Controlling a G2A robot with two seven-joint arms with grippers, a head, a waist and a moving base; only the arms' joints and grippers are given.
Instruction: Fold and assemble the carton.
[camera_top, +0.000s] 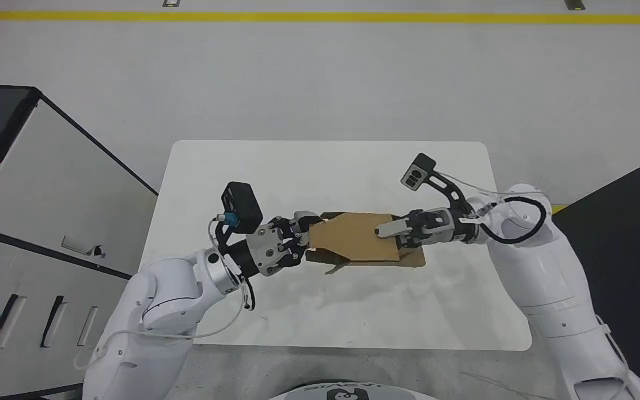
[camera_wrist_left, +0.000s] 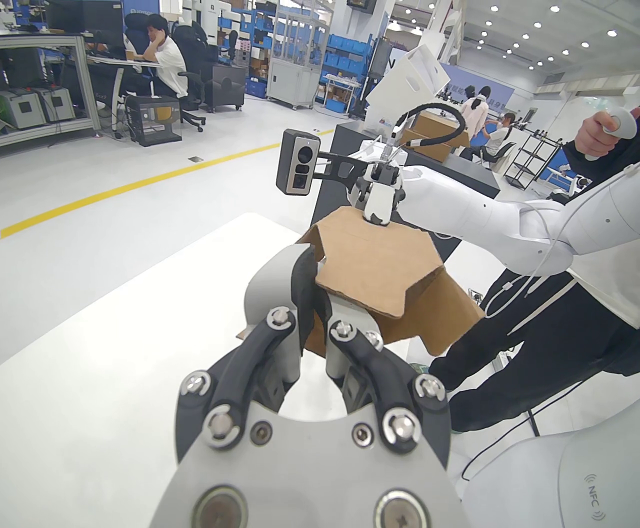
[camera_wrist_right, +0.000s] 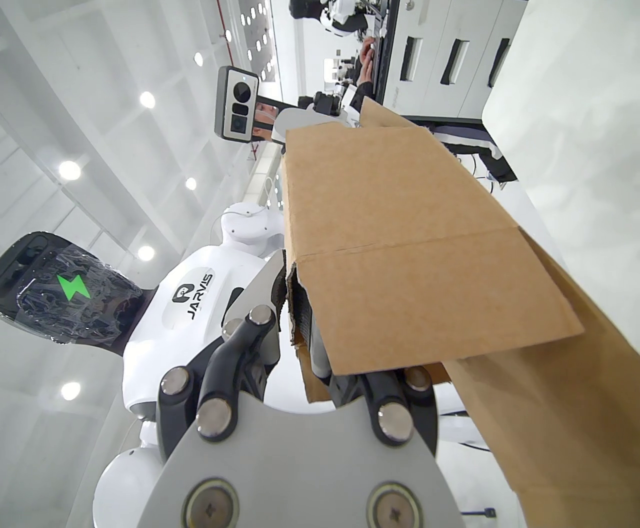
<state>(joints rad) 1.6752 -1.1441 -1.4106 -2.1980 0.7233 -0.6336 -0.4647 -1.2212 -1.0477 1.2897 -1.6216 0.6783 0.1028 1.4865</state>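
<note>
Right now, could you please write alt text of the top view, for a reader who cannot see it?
Seen from above, a brown cardboard carton, mostly flat, is held between two robot arms over a white table. The left pincer grips one end of it and the right pincer grips the opposite end.

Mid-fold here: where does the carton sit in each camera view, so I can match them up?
Top view: carton mid-table, gripped between left hand and right hand.
Left wrist view: carton at centre, just past the left hand.
Right wrist view: carton at centre, stretching away from the right hand.
Shared landmark: the white table.
</note>
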